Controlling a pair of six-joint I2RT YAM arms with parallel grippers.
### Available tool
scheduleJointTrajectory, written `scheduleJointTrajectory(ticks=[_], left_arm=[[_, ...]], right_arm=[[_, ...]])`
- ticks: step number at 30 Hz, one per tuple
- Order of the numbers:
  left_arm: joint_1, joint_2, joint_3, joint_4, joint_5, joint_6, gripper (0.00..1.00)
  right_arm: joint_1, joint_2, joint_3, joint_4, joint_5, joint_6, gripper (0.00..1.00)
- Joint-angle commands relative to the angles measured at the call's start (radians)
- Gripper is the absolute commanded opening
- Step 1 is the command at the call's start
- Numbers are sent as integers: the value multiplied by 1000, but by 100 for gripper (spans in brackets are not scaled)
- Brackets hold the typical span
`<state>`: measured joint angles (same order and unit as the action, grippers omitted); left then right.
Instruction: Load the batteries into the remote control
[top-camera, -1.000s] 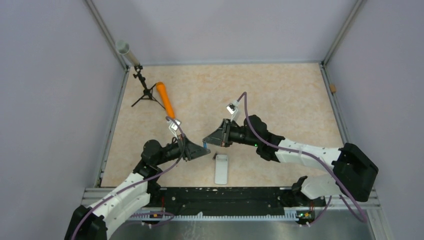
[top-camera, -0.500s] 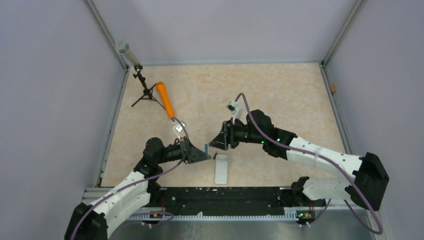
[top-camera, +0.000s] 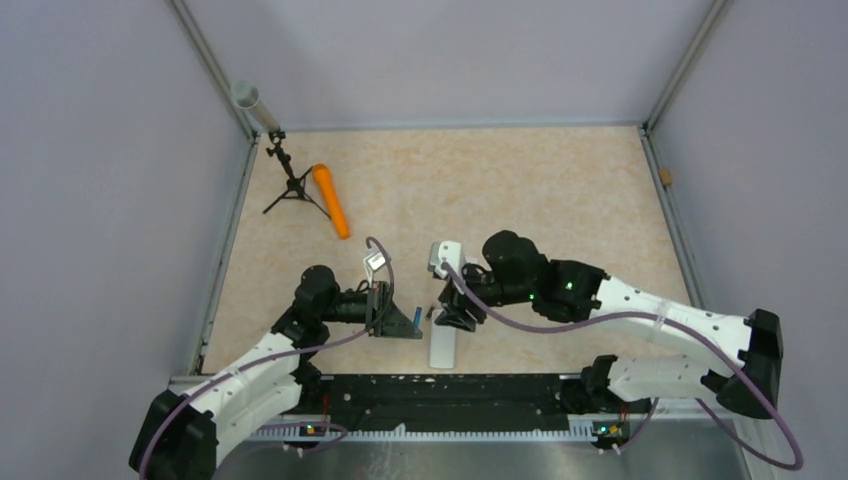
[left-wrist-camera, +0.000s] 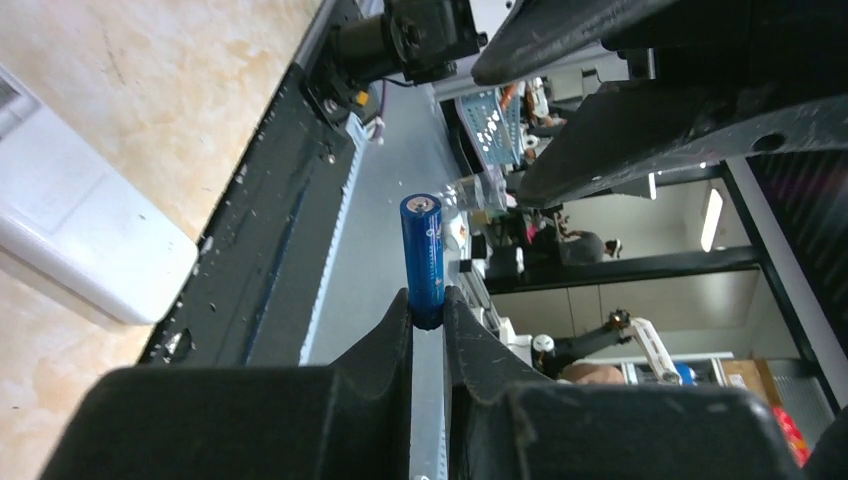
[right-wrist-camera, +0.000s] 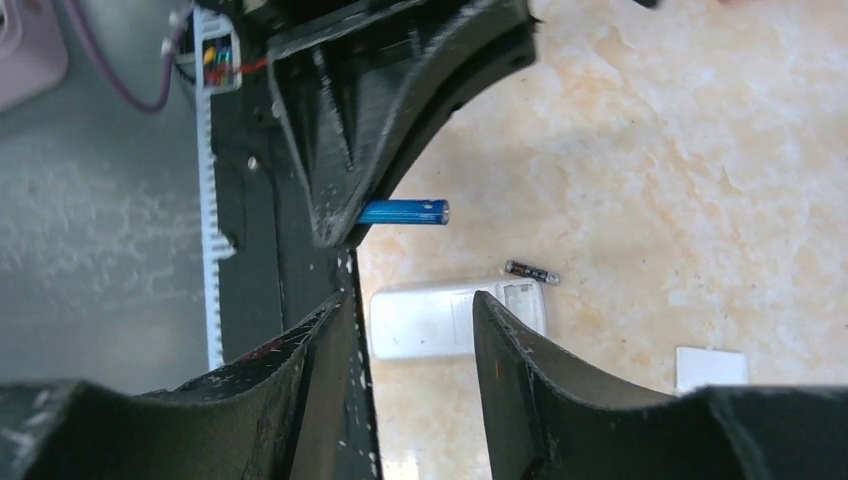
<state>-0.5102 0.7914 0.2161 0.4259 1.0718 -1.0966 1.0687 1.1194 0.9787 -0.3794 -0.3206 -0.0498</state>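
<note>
From above, the left tool (top-camera: 411, 322) is closed on the blue battery (top-camera: 416, 316), holding it just left of the far end of the remote (top-camera: 443, 350). The remote lies flat on the surface (top-camera: 560, 190), close to the near rail. The right tool (top-camera: 452, 318) hangs over the remote's far end. An orange cylinder (top-camera: 331, 200) and a small tripod (top-camera: 290, 185) sit close together at the far left.

In the left wrist view, the two fingers pinch only the bottom end of the blue battery. Most of its length stands free beyond them, and a white corner of the remote shows at the left.

In the right wrist view, the right tool is open and holds nothing. The remote shows in the gap between its fingers; they do not touch it. The dark battery (right-wrist-camera: 531, 272) lies on the surface just beside the remote's end, where a recess seems to be exposed.

The batteries look light, stiff and smooth, so one is likely to roll if set down or swivel in a pinch this near its tip. Keeping the hold at one end leaves the free end clear to go into the recess. The remote is probably light plastic that slides easily, so it is best steadied by its long edges.
</note>
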Motion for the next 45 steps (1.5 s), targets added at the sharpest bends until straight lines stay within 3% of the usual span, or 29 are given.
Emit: scheduleJointTrajectory(ticks=[1,9,17,30,45], left_arm=[[-32,-9,42,12,78,-3,0],[-114,28,51,-27,92,6,0],[-156,37,54,-17,104,-9,0],[-206,32,52,-7,103,-11,0],[-233,27,53,0,100,-8,0]], right_arm=[[56,-27,91,-100,-25,-344,47],[127,-4,149,-229,-100,-683,47],[283,33,176,-272,10,-852,45],[436,128,178,-262,240,-967,36],[446,139,157,-250,290,-989,27]])
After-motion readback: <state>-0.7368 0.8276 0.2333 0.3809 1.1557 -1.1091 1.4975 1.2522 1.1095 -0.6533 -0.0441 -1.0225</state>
